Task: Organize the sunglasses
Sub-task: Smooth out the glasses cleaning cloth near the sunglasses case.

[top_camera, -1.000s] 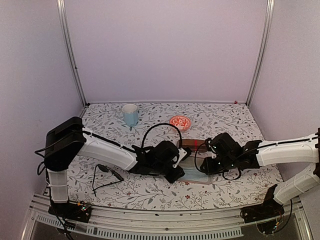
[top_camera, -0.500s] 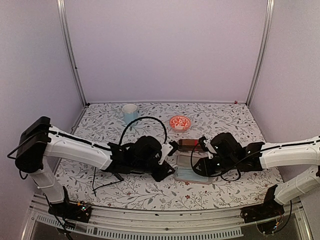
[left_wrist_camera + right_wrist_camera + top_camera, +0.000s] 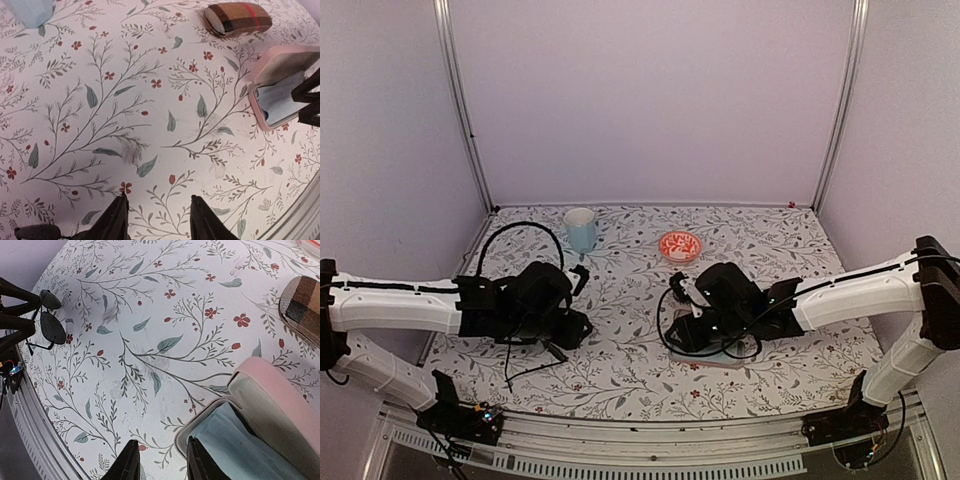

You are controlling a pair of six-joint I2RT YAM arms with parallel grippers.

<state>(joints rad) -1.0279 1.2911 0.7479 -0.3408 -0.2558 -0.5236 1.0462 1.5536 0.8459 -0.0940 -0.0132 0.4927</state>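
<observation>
Floral-print bench (image 3: 770, 235), pale walls around it. Black sunglasses (image 3: 54, 330): two round dark lenses and thin black arms spread out. They lie flat on the bench just beside the left gripper (image 3: 159, 197), on its near side, well apart from the right gripper (image 3: 163, 441). Left gripper: released, fingers parted, nothing between them. Right gripper: released and empty, at the corner of an open pink case (image 3: 270, 390) with pale blue lining. Brown checked case (image 3: 305, 305) lies beyond it.
</observation>
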